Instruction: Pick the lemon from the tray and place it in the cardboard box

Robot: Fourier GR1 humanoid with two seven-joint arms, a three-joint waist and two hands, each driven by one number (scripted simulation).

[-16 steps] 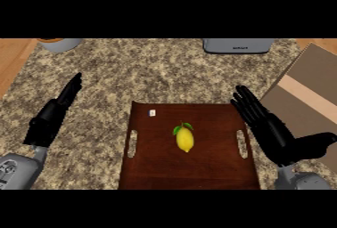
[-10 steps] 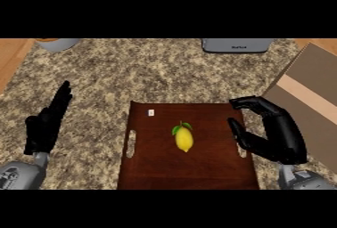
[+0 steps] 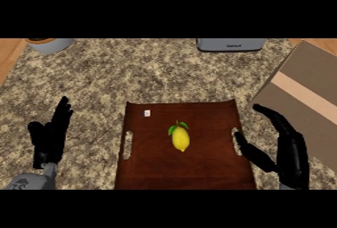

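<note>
You see the lemon [image 3: 180,139] lying near the middle of the dark wooden tray [image 3: 211,169], its green leaves pointing toward the far edge. Nothing touches it. The tray rests flat on the speckled stone worktop [image 3: 132,75], and a small white tag [image 3: 147,113] lies near its far left corner.

You find the right hand [image 3: 289,151] at the tray's right edge, beside the slot handle there. Its fingers [image 3: 273,116] are spread and relaxed, and its thumb [image 3: 253,153] reaches in over the tray's right rim. The hand holds nothing. The lemon lies to the left of this hand, apart from the thumb, with bare tray surface between them.

You find the left hand [image 3: 51,138] held above the worktop to the left of the tray, fingers straight and pointing away, holding nothing. The lemon lies well apart from it, to its right.

The cardboard box [image 3: 309,102] stands at the right side of the view, just beyond the right hand, with a pale tape strip across its top. A grey appliance [image 3: 230,44] and a round pot [image 3: 49,44] sit at the far edge.
</note>
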